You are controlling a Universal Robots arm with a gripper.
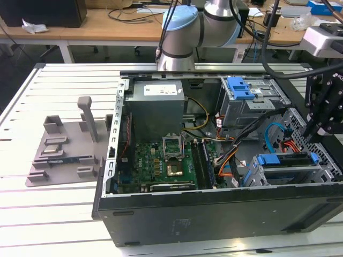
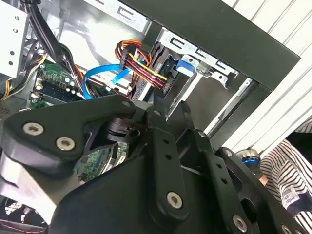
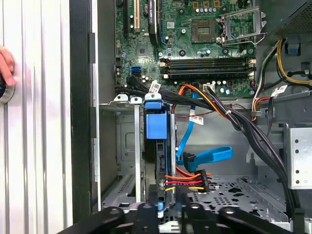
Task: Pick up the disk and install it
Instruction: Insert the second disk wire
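The disk [image 1: 284, 159] stands on edge in the lower drive bay at the case's front corner, on the exterior view's right, its blue carrier rail along the top. In the first wrist view the disk [image 3: 157, 146] runs from its blue tab down to my gripper [image 3: 167, 207], whose black fingers sit on either side of its near end. In the second wrist view my gripper [image 2: 158, 109] opens at the dark edge of the disk [image 2: 158, 58]. My gripper [image 1: 312, 136] hangs at the outer end of the bay, partly open at the disk.
A red-yellow-black power plug [image 3: 187, 181] and blue data cables [image 3: 204, 156] lie right beside the disk. The case also holds the motherboard [image 1: 161, 160], the grey power supply [image 1: 155, 101] and a blue-handled cage [image 1: 244, 91]. A grey fixture [image 1: 64, 150] is on the exterior view's left. A hand [image 3: 5, 66] is outside the case.
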